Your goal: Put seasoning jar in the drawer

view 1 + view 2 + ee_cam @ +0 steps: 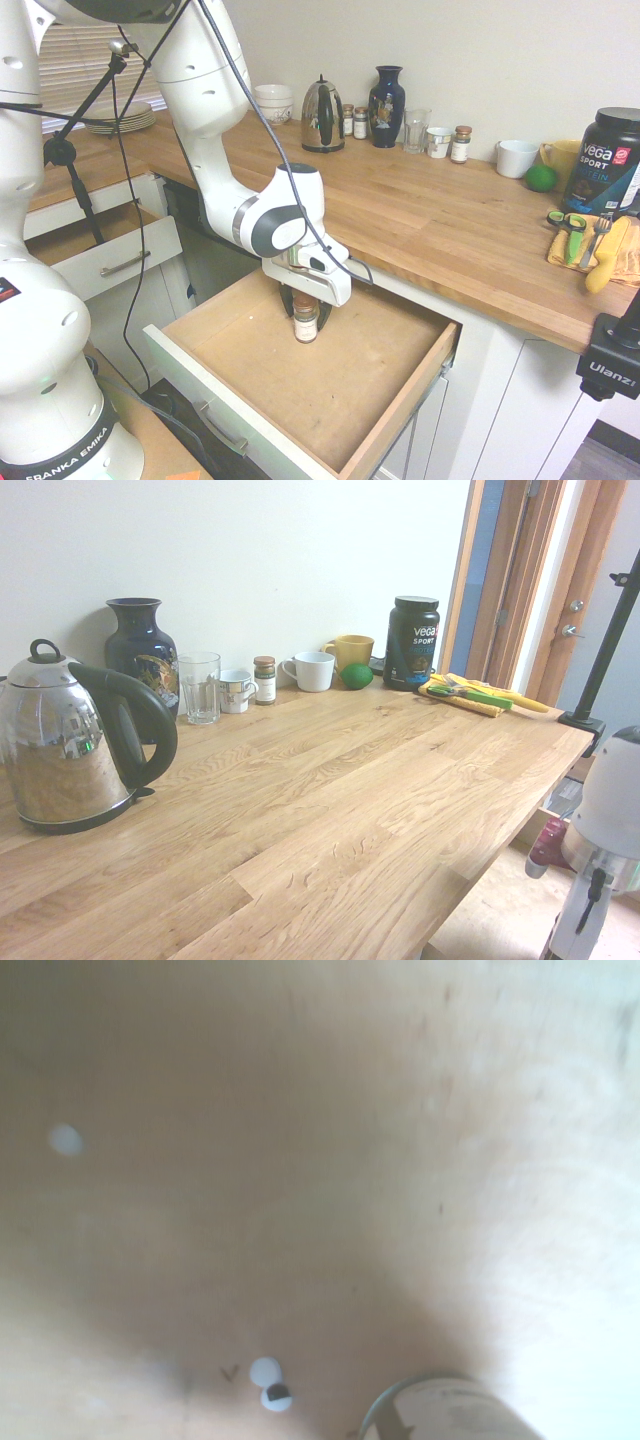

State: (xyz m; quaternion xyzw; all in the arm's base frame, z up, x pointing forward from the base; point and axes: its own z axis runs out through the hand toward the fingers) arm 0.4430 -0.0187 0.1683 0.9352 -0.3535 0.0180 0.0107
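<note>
Standing upright on the bare wood bottom of the open drawer (pixel 385 400), the seasoning jar (pixel 306 322) sits between the 2 fingers of the gripper (pixel 307 318) (brown lid uppermost). Fingers: spread to either side of the jar, grip released.

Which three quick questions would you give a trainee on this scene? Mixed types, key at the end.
1. Multiple choice: where is the small clear glass spice jar between the fingers of the white gripper?
a) above the worktop
b) within the wide light-wood drawer
c) inside a mug
2. True or false: the dark blue ceramic vase lies on its side.
3. Fill in: the big black plastic tub has a label reading "____ SPORT".

Key: 1 b; 2 false; 3 vega
</note>
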